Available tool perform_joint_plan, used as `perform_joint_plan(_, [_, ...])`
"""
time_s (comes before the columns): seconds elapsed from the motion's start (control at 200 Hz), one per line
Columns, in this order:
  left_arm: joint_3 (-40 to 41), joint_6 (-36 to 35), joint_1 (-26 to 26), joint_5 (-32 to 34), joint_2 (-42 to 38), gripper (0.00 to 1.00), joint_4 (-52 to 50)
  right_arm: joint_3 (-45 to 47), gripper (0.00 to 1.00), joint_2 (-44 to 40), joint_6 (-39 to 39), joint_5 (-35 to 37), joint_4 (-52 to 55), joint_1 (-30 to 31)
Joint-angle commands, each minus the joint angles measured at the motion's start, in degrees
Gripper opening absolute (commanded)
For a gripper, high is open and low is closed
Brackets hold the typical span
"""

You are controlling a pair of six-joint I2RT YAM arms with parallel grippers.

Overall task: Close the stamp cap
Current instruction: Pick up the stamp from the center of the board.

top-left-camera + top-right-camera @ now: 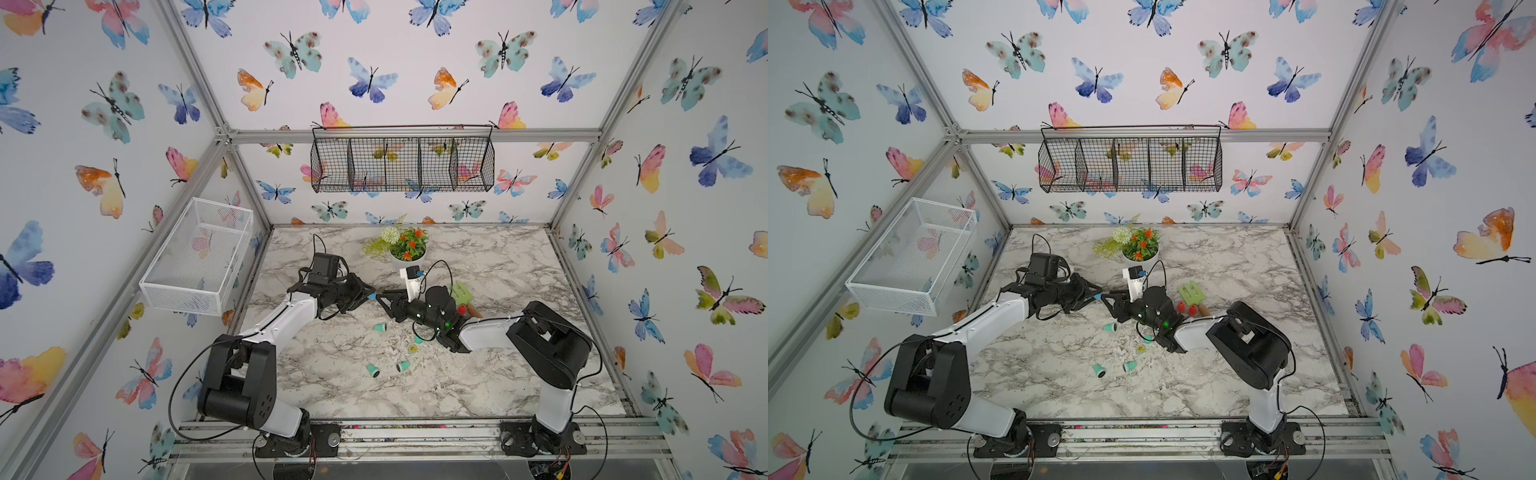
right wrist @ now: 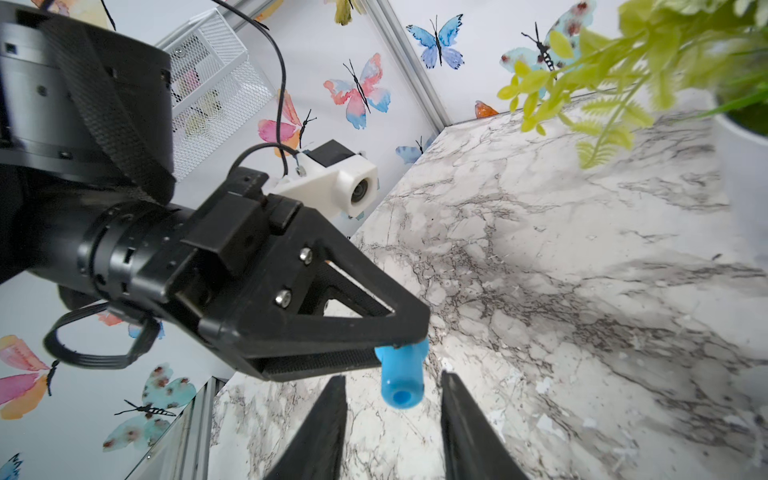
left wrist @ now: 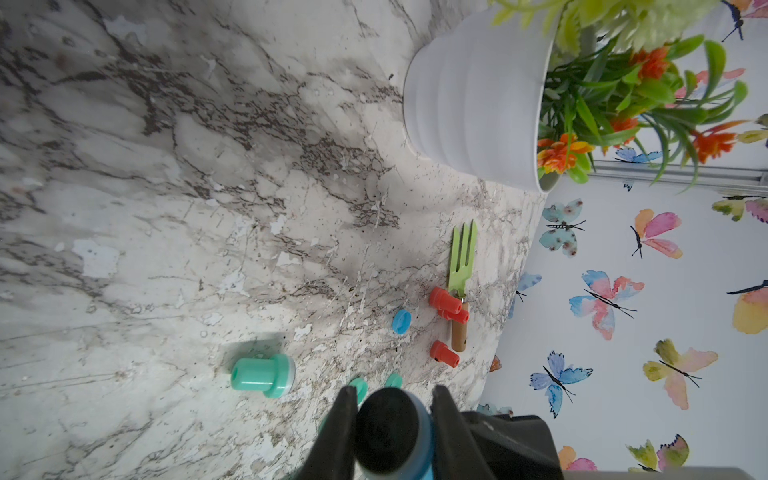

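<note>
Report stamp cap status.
Left gripper shut on small blue plastic stamp. Right gripper open, empty, jaws near its handle. Round blue cap lies on marble table, unobstructed.

We find the table enclosed by walls at left, rear and right. A wire rack hangs on the rear wall, and a mesh basket hangs on the left wall. A potted plant stands at rear centre.

Before it, above mid-table, the left gripper and right gripper meet tip to tip. A stamp sits between the left one's fingers.

A hand fork lies to their right, with small stamps beside its handle and a loose cap near them. A single stamp lies just before the grippers. A stamp pair lies side by side further forward.
</note>
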State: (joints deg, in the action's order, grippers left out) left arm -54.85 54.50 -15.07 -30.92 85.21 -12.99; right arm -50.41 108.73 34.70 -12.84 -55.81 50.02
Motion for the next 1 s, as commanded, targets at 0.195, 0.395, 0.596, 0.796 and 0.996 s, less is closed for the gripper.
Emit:
perform_joint_plan(0.195, [-0.38,0.7,-0.34,-1.59,-1.92,0.27,0.69,-1.36,0.39,2.84,-3.64,-0.11,-3.12,0.78])
perform_joint_plan(0.395, [-0.35,0.7,-0.84,-1.34,-1.73,0.27,0.78,-4.66,0.38,5.48,-3.49,-0.5,-3.08,0.8])
perform_joint_plan(0.596, [-0.38,1.05,-1.45,-1.29,-1.6,0.27,1.04,-6.15,0.32,6.71,-3.41,-0.44,-2.72,0.83])
perform_joint_plan(0.796, [-0.45,1.05,-1.61,-1.19,-1.51,0.27,1.04,-5.79,0.16,6.77,-2.89,-0.34,-2.69,0.84])
perform_joint_plan(0.996, [-0.5,0.96,-1.69,-1.12,-1.6,0.29,1.04,-5.16,0.07,6.28,-2.88,0.05,-2.7,0.81])
